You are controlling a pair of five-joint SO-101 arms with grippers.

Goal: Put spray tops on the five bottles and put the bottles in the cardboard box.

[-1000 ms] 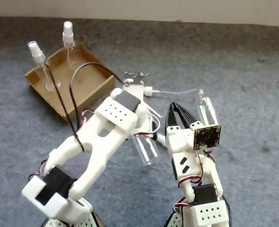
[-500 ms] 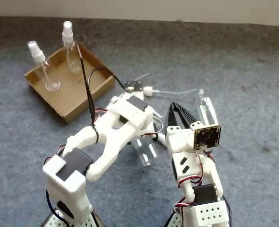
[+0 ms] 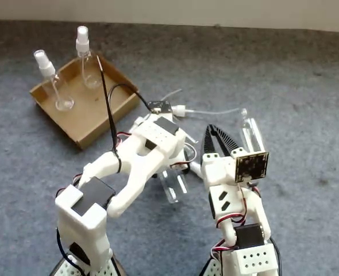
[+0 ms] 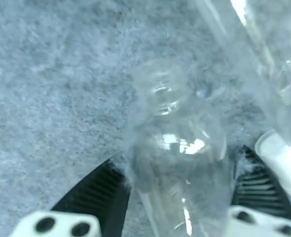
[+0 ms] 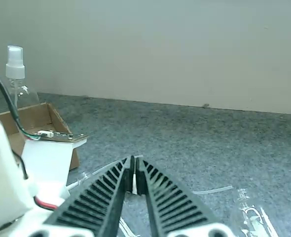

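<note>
– Left wrist view first: what has the left gripper (image 4: pixel 179 163) got between its jaws?
– A clear bottle (image 4: pixel 170 123) with no top on it. The black finger and the white finger sit at its two sides, but the jaws are still open around its body. Its open neck points away from the camera.
– And the right gripper (image 5: pixel 134 170)?
– Its black jaws are drawn almost together with only a thin slit between them, and they hold nothing. It hangs just beside the left arm, over the grey carpet (image 3: pixel 307 86).
– What lies past them?
– A second bottle (image 3: pixel 251 133), also without a top, lies on the carpet just beside the right gripper. A little farther off is a loose spray top (image 3: pixel 181 109), with its thin tube stretching towards that second bottle.
– And the box?
– The cardboard box (image 3: pixel 97 109) sits farthest away, on the left arm's side. Two bottles stand upright in it, both with tops on: the nearer capped bottle (image 3: pixel 49 80) and the farther capped bottle (image 3: pixel 84 57).
</note>
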